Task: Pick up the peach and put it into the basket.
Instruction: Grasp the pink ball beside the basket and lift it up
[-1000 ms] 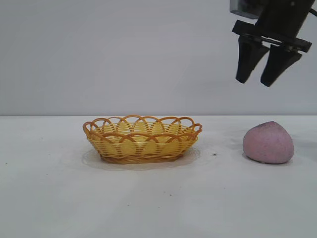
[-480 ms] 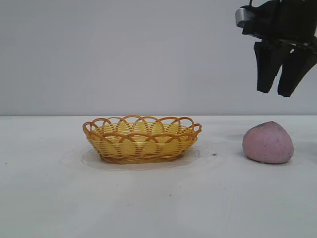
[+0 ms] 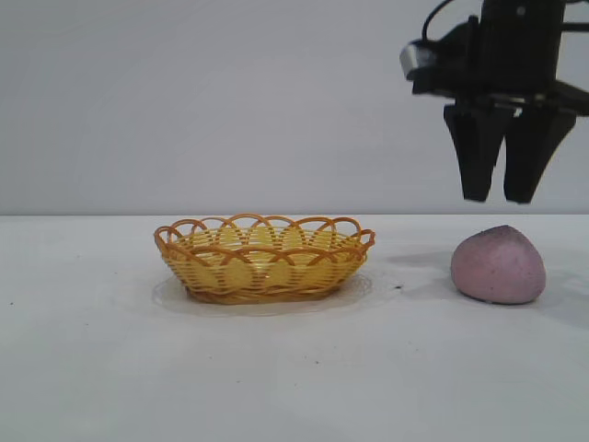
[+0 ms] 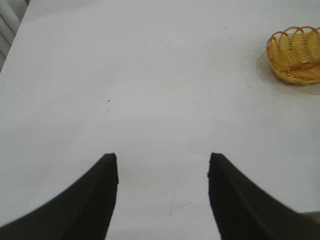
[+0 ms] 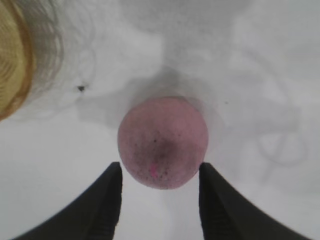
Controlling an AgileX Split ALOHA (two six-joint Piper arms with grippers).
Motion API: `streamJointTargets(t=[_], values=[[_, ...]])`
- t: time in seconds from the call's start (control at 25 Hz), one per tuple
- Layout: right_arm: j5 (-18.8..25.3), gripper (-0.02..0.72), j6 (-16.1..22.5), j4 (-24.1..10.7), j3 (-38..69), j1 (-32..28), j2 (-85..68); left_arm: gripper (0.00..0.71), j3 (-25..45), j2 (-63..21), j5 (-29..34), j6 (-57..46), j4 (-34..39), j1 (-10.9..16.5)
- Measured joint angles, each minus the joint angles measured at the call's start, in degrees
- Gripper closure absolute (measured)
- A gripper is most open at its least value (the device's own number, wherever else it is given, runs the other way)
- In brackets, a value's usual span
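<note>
Basket [image 5: 12, 60] cut by right wrist frame edge, blurred; also cropped in left wrist view.

This looks like a robot test bench in a lab rather than a home. A bare white table [image 3: 276, 368] runs to a plain grey backdrop wall [image 3: 230, 101] directly behind it. On the table, a woven basket [image 3: 264, 258] and a pink peach sit like staged props, with a black robot arm [image 3: 502, 55] above the table.
</note>
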Motion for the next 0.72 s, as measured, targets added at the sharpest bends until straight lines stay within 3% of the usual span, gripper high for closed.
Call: streamJointTargets(t=[0.16, 0.2, 0.24, 0.4, 0.48, 0.52, 0.72], values=[[0.0, 0.346, 0.1, 0.0, 0.0, 0.0, 2.9, 0.317, 0.0, 0.0, 0.0, 0.0, 0.0, 0.0], [0.0, 0.402, 0.1, 0.0, 0.0, 0.0, 3.6, 0.317, 0.0, 0.0, 0.0, 0.0, 0.0, 0.0], [0.0, 0.405, 0.0, -0.1, -0.1, 0.0, 3.9, 0.317, 0.0, 0.0, 0.0, 0.0, 0.0, 0.0], [0.2, 0.619, -0.6, -0.7, -0.3, 0.0, 4.7, 0.317, 0.0, 0.0, 0.0, 0.0, 0.0, 0.0], [0.2, 0.647, -0.7, -1.1, -0.6, 0.0, 4.5, 0.317, 0.0, 0.0, 0.0, 0.0, 0.0, 0.0], [0.2, 0.703, -0.8, -1.5, -0.6, 0.0, 4.3, 0.317, 0.0, 0.0, 0.0, 0.0, 0.0, 0.0], [2.6, 0.703, -0.9, -2.0, -5.0, 0.1, 1.4, 0.317, 0.0, 0.0, 0.0, 0.0, 0.0, 0.0]])
